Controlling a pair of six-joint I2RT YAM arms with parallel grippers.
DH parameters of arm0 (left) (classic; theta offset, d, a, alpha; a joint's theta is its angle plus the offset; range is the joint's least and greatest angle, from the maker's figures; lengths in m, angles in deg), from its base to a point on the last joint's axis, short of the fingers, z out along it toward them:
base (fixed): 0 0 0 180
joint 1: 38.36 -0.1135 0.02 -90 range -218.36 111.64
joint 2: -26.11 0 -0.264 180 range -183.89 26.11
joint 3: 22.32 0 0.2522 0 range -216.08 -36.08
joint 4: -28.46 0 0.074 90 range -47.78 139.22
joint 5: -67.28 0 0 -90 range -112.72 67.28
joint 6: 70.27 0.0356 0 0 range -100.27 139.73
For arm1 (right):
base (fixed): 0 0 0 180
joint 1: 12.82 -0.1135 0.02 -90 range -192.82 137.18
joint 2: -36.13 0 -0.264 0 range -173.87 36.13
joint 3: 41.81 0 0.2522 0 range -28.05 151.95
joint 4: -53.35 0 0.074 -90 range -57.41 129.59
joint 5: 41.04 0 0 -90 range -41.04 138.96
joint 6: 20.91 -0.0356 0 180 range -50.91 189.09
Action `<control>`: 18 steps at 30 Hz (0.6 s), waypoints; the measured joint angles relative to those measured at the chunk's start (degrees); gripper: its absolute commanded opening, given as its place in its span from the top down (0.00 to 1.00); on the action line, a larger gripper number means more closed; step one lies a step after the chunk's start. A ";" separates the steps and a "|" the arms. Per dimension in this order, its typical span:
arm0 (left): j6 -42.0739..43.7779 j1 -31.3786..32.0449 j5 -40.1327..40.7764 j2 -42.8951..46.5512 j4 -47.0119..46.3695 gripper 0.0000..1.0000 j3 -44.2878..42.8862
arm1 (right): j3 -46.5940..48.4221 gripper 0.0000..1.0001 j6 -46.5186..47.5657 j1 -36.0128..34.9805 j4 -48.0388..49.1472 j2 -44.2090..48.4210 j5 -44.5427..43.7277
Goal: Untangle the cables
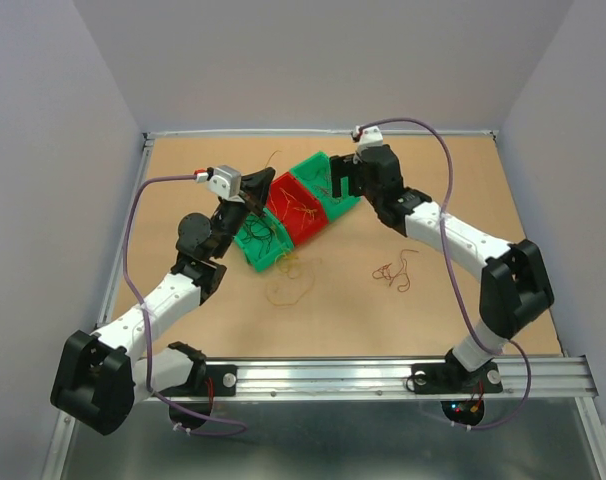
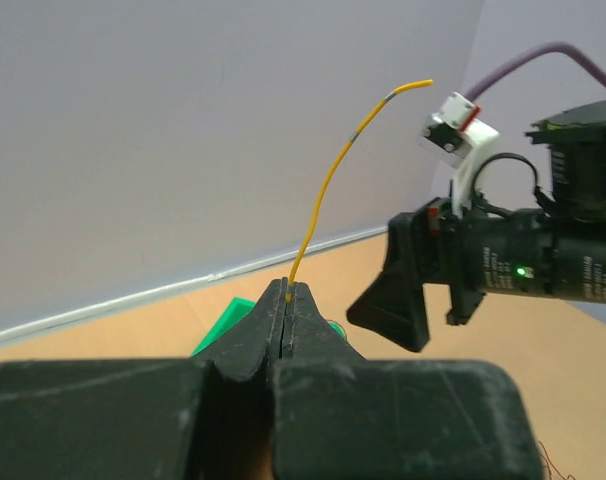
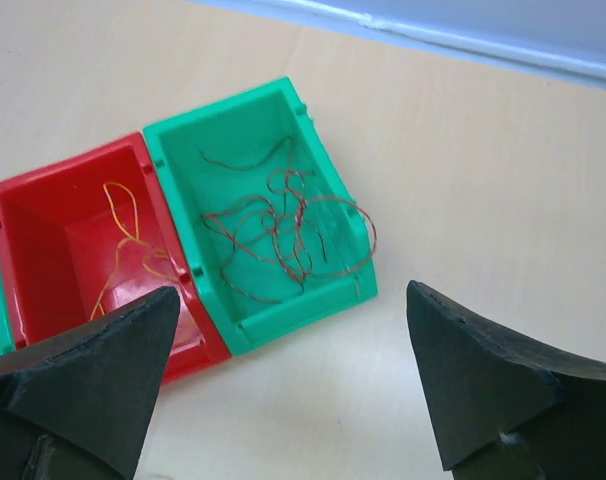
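Observation:
My left gripper is shut on one orange-yellow wire, which curves up and away from the fingertips above the bins. My right gripper is open and empty, hovering over the table at the near edge of the right green bin. That bin holds several red wires. The red bin holds orange-yellow wires. The left green bin holds dark wires. Loose orange-yellow loops and a small red tangle lie on the table.
The three bins stand in a diagonal row at mid-table. The right arm's gripper shows close to my left fingertips. A raised white rim edges the board at the back and grey walls stand beyond it.

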 measured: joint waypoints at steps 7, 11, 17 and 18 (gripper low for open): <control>-0.20 0.28 -0.15 -0.31 -0.07 1.00 0.00 | -15.37 0.00 -6.12 0.00 -1.01 11.54 -6.49; -0.66 0.68 -1.05 -1.73 0.00 1.00 0.00 | -22.71 0.00 -11.80 0.00 -3.78 18.32 -11.02; -1.07 2.36 -2.14 -2.40 0.74 1.00 0.00 | -35.63 0.00 -23.08 0.00 -7.26 32.13 -13.97; -1.11 2.62 -2.25 -2.36 0.76 1.00 0.00 | -36.85 0.00 -24.52 -0.02 -7.74 33.40 -13.88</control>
